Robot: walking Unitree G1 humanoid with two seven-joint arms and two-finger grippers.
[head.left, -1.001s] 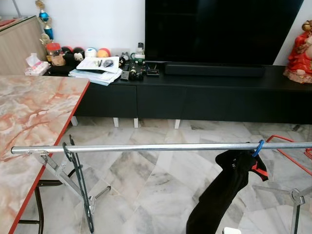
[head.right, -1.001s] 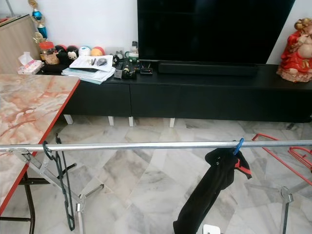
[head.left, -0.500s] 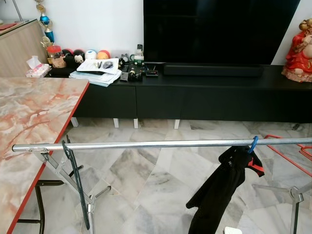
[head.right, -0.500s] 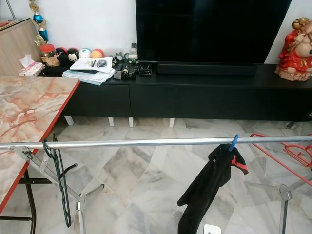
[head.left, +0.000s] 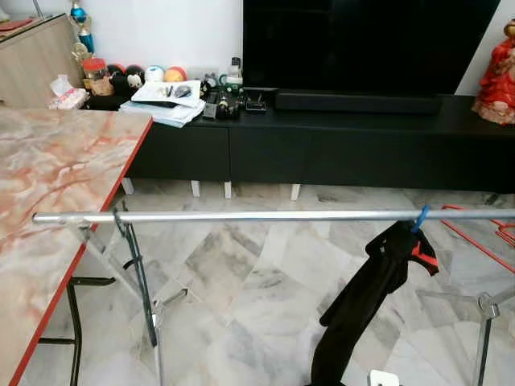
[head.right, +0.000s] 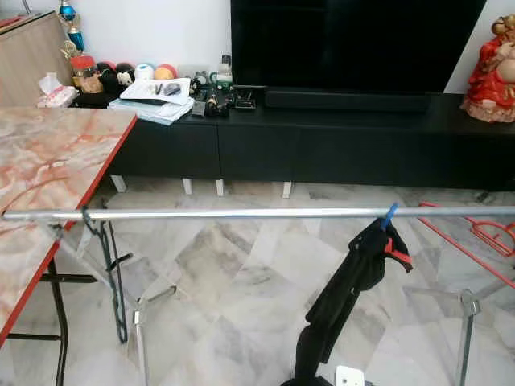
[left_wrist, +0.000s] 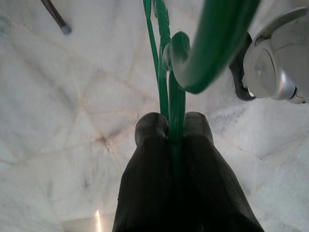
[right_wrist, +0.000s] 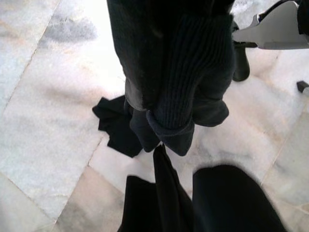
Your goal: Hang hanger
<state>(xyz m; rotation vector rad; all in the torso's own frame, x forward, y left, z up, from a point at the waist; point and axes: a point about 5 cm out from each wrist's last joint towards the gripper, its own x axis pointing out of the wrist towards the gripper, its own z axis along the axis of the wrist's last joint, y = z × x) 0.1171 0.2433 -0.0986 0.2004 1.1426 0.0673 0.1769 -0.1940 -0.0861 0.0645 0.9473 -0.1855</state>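
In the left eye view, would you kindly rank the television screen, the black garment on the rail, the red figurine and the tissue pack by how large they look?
1. Television screen
2. Black garment
3. Red figurine, cut off at the frame edge
4. Tissue pack

The garment hangs nearer the camera, so its apparent size is flattered.

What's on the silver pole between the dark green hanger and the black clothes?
Nothing hangs there. In the left eye view the rail runs bare from the green hanger near its left end to the black garment on its blue hook.
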